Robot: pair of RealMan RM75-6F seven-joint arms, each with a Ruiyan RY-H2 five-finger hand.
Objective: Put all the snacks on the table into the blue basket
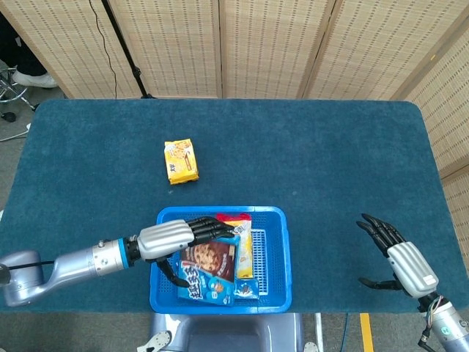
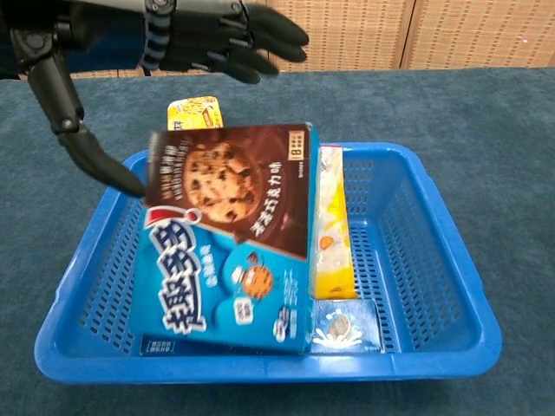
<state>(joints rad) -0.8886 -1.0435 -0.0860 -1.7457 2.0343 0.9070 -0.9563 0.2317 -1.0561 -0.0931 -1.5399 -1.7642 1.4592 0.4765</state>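
Observation:
The blue basket stands at the table's near edge. A big blue-and-brown cookie box lies slanted inside it, covering most of the other snacks. A yellow biscuit bag and the end of an Oreo box show beside it. My left hand hovers over the basket's left part with fingers spread, thumb near the box's corner, holding nothing. A small yellow snack pack lies on the table beyond the basket. My right hand is open at the far right.
The table is covered in dark teal cloth. Woven screens stand behind it, and a black stand pole rises at the back left. The right hand sits near the table's front right corner.

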